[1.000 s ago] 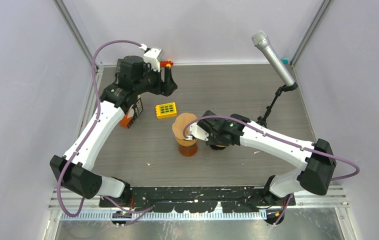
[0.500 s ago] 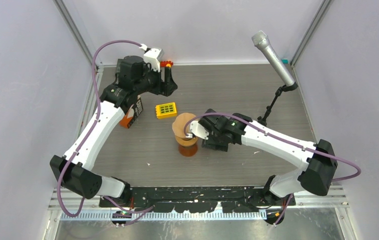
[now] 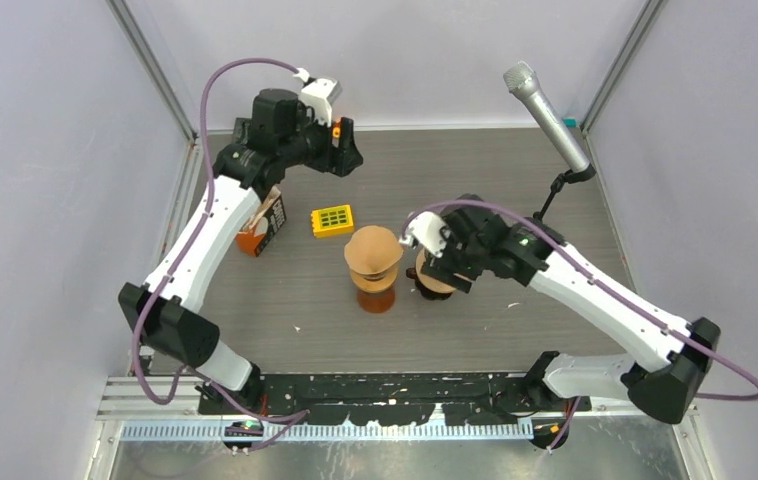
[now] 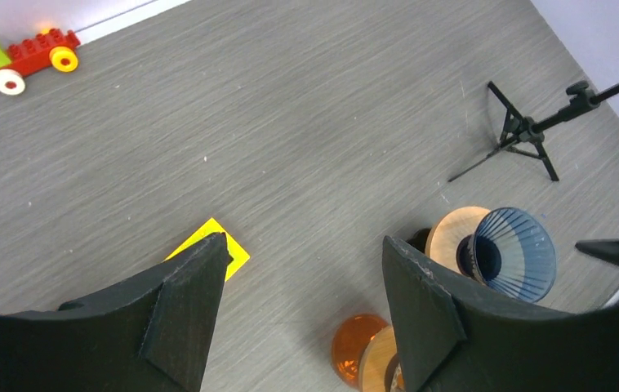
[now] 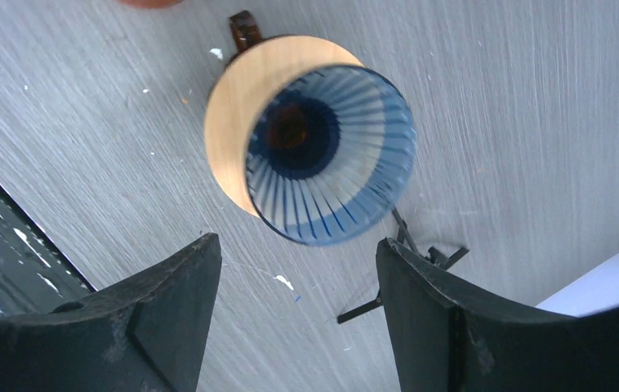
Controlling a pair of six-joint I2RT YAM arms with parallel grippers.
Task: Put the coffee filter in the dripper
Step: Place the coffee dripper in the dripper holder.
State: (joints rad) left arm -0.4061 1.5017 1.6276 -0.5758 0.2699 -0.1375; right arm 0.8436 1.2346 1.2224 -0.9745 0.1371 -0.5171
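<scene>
The brown paper coffee filter (image 3: 373,248) sits in the top of an amber glass dripper (image 3: 376,296) with a wooden collar, mid-table. A second dripper (image 5: 331,155) of blue ribbed glass on a wooden collar (image 5: 229,122) stands just to its right. My right gripper (image 3: 435,262) hovers over this blue dripper (image 3: 433,284), open and holding nothing (image 5: 298,245). My left gripper (image 3: 341,158) is raised at the back left, open and empty (image 4: 302,245). In the left wrist view the amber dripper (image 4: 354,351) shows at the bottom edge and the filter is hidden.
A yellow block (image 3: 333,219) lies left of the filter. An orange and black box (image 3: 261,226) stands under the left arm. A toy brick car (image 4: 22,59) sits by the back wall. A microphone (image 3: 545,105) on a small tripod (image 4: 527,135) stands at the back right.
My right gripper opened off the filter's edge and lifted, now above the blue dripper. The filter stayed on the amber dripper. The left arm lifted slightly toward the back.
</scene>
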